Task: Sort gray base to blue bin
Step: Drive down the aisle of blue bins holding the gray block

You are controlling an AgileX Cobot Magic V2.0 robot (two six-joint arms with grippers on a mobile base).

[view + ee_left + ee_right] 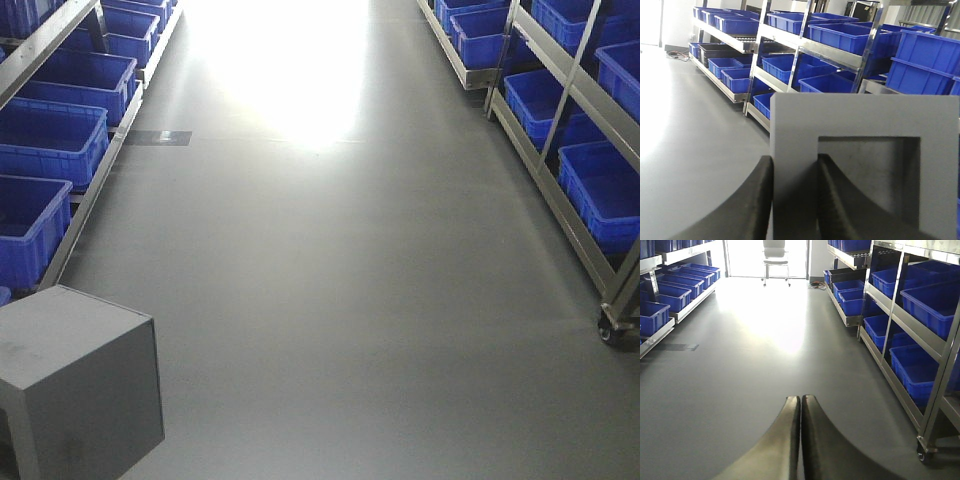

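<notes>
Left fingers (752,205) pinch gray base (850,117), bin-laden racks (815,50) flanking

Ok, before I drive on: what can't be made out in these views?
Front view: the gray base is cut off by the bottom-left edge; neither arm shows.
Left wrist view: the base blocks the lower right; the frame crops it and the left fingers.
Front view: glare washes out the far floor.
All views: walls and shelves mostly hide the insides of the blue bins.
</notes>
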